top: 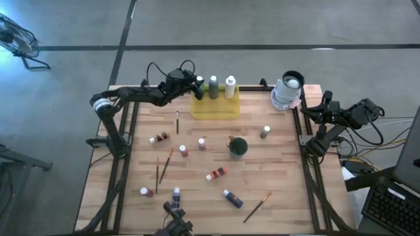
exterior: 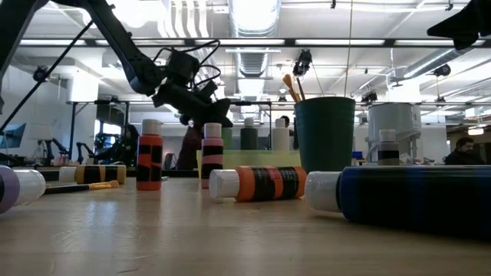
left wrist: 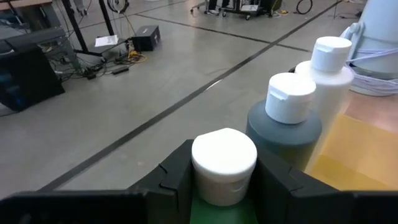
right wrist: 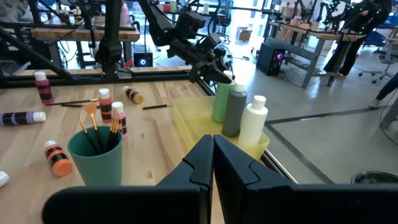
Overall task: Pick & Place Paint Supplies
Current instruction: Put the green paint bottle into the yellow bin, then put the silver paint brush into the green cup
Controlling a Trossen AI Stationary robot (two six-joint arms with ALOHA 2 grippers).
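3 bottles in tray point(top: 216, 108), left gripper point(top: 197, 84) jaws clamping the green bottle point(right wrist: 221, 99); right gripper point(right wrist: 212, 155) jaws closed, empty; about 8 bottles left on table point(top: 282, 177)

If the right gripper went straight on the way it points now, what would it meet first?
Probably the yellow tray, near the white bottle standing in it. The shut right gripper points at that end of the tray, though depth is hard to judge.

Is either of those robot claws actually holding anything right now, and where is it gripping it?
Yes. The left gripper grips the green paint bottle by its neck, just under the white cap, as it stands in the yellow tray. The right gripper is shut and holds nothing.
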